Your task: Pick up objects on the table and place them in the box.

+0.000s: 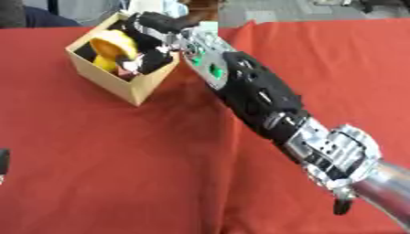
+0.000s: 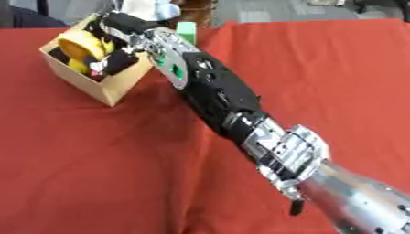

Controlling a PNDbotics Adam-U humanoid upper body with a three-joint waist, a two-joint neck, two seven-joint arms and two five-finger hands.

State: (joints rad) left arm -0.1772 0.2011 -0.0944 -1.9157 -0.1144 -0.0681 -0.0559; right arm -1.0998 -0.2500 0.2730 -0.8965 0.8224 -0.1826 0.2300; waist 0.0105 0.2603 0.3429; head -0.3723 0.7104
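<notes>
A tan cardboard box (image 1: 120,84) stands on the red cloth at the far left. A yellow ring-shaped object (image 1: 112,45) lies inside it, with a small pink and white thing (image 1: 128,68) beside it. My right arm stretches from the lower right corner up to the box, and my right hand (image 1: 153,26) is over the box's opening, right beside the yellow object. Whether the hand holds the yellow object is hidden. A dark sliver of my left hand (image 1: 3,163) shows at the left edge.
A green block (image 2: 186,33) stands just behind my right wrist, beyond the box. The red cloth (image 1: 120,173) covers the whole table, with a crease running down its middle. The table's far edge lies just behind the box.
</notes>
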